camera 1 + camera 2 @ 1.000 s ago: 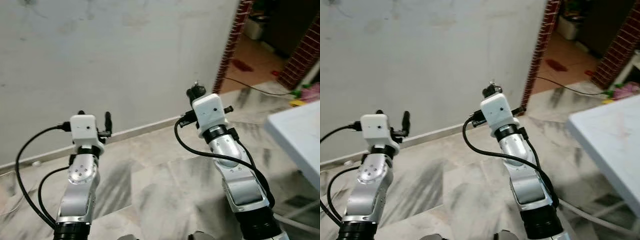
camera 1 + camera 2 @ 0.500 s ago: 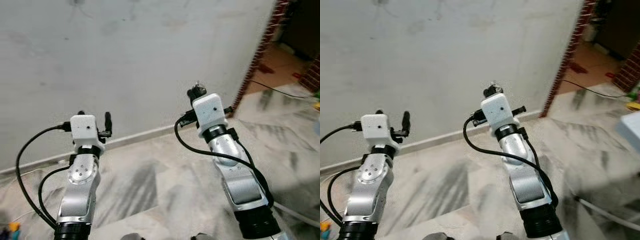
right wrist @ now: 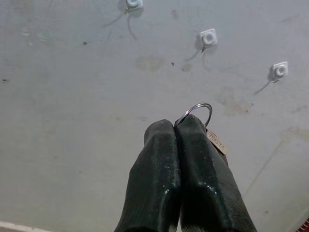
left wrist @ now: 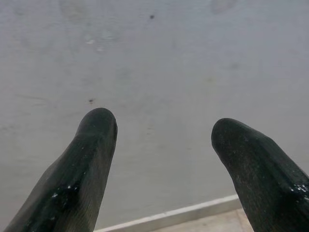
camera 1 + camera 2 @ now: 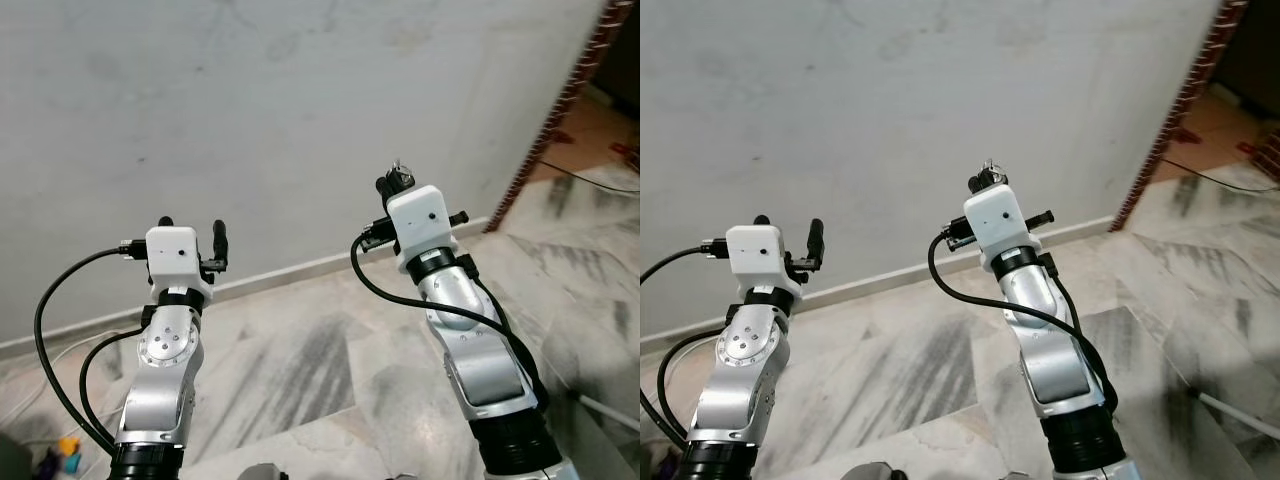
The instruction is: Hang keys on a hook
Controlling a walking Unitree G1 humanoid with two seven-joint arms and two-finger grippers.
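Presently, right gripper [image 3: 178, 126]: raised toward the wall, black fingers pressed together, pinching the keys [image 3: 197, 112] by a thin metal ring; a small tag hangs beside it.
Left gripper [image 4: 161, 133]: raised, rounded matte fingers spread, nothing between.
Hooks [image 3: 208, 37]: three small white square mounts on grey, stained wall [image 5: 250, 110], above the ring, apart.
Floor [image 5: 320, 370]: veined marble, white skirting edge.

Soft, even indoor light on the pale wall [image 5: 250, 110]; no glare. Head views are a little blurred on the marble floor [image 5: 330, 380] below it. Hooks [image 3: 208, 37] cast thin shadows.
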